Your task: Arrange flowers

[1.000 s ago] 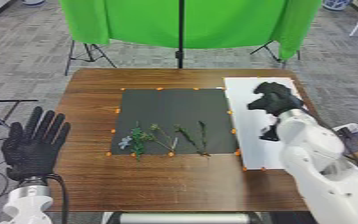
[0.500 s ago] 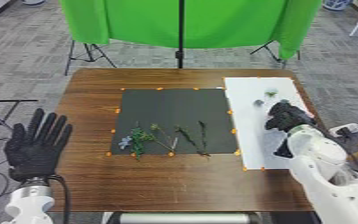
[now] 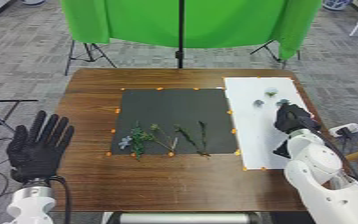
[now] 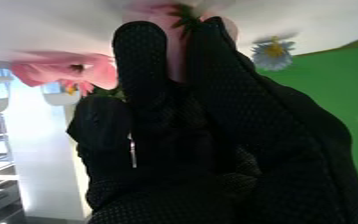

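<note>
Peeking between the fingertips: a pink flower [image 4: 175, 62], its petals also showing past both tips.
Right hand [image 3: 293, 119]: at the right part of the counter [image 3: 171, 187], over the white sheet [image 3: 257, 135].
Right fingers [image 4: 143, 65]: fairly straight and close together, with a narrow gap at the two longest tips; the pink flower sits at that gap, but I cannot tell whether they touch or grip it.
Second pink flower [image 4: 47, 72]: beside the right fingers, near the tip of the shorter one, green leaf next to it.
Daisy [image 4: 273, 54]: pale blue with a yellow centre, on the other side of the right fingers, near the broadest one's tip.
Pale bloom [image 3: 270, 92]: on the white sheet, beyond the right fingers.
Small blue bloom [image 3: 258, 103]: on the same sheet, beyond the right fingers and a little to their left.
Left hand [image 3: 39, 156]: at the left edge of the counter, fingers straight and spread apart.
Stems [image 3: 183, 136]: side by side along the near edge of the dark mat [image 3: 171, 107], between the two hands' fingers.
Blue flower [image 3: 125, 142]: at the stems' left end, nearest the left fingers.
Green cloth [image 3: 233, 22]: past the counter, well beyond all the fingers.
</note>
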{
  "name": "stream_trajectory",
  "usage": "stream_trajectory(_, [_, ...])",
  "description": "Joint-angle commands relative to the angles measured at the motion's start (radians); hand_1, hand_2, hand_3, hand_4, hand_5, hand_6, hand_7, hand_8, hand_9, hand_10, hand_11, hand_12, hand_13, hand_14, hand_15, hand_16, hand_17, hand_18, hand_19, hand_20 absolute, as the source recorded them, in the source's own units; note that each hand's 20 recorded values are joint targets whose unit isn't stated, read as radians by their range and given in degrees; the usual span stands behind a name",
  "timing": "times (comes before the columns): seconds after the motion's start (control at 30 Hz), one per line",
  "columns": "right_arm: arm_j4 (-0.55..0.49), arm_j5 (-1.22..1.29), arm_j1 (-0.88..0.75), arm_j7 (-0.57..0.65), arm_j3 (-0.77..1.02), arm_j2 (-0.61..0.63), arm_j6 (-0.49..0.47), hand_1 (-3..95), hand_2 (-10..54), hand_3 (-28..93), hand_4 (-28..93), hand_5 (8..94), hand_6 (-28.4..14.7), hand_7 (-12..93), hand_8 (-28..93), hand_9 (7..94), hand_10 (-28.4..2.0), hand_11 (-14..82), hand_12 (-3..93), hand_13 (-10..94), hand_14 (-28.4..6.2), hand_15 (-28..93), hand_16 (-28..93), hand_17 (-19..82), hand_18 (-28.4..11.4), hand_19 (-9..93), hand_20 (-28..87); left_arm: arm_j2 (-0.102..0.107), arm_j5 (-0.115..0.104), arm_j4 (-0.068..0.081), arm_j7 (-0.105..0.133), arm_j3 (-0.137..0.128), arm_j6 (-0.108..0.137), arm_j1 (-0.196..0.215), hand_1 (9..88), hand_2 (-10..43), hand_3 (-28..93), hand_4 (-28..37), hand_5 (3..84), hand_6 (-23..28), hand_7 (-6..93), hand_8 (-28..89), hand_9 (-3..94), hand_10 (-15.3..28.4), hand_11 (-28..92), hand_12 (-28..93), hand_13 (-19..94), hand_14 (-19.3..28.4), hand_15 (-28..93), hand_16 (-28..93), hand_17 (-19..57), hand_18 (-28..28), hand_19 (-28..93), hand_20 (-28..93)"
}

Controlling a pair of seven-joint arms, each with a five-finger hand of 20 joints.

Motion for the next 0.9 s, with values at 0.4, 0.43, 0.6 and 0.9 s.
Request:
stream_trajectory(0.4, [0.034,-0.004,0.416,-0.296,-0.405,-0.285,-0.062,62.5,-9.5,74,-28,63.6,-4.0,43,-6,69.1,-14.1,21.8,38.8,61,-8.8,55,35,37,-21.3,92,52,0.0,-0.022,0.012,-0.016,0.023,-0.016,0.009,26.6,14.3,76,-28.3,38.5,9.0,10.3,-10,34.2,15.7,17,9,27,16.0,30,-6,-8.1,14.1,32,10])
stream_trajectory(0.43, [0.061,-0.014,0.435,-0.317,-0.426,-0.318,-0.074,62.4,-9.5,74,-28,63.5,-4.0,42,-6,69.1,-14.1,21.8,38.8,61,-8.8,55,35,37,-21.2,92,52,0.005,-0.023,0.012,-0.013,0.028,-0.015,0.007,26.6,14.3,76,-28.3,38.6,9.0,10.3,-10,34.4,15.8,17,9,27,16.1,30,-6,-8.1,14.1,32,10])
stream_trajectory(0.6, [0.183,-0.066,0.484,-0.405,-0.499,-0.452,-0.11,62.7,-9.5,72,-28,63.3,-3.6,43,-5,68.7,-13.8,21.9,38.7,60,-8.3,55,34,37,-20.6,91,52,0.027,-0.028,0.019,0.004,0.052,-0.02,-0.019,26.6,14.3,76,-28.3,39.1,9.2,10.3,-10,34.7,16.2,17,9,27,16.5,31,-6,-8.2,14.2,32,10])
stream_trajectory(0.9, [0.386,-0.184,0.493,-0.438,-0.521,-0.612,-0.121,61.6,-9.5,71,-28,61.8,-1.4,46,-7,66.9,-12.1,22.7,36.4,60,-6.5,53,33,36,-19.5,88,50,0.077,-0.031,0.038,0.003,0.081,-0.027,-0.079,27.2,14.6,75,-28.3,41.5,11.1,9.4,-11,38.5,19.8,17,9,30,20.7,34,-6,-8.6,14.7,32,12])
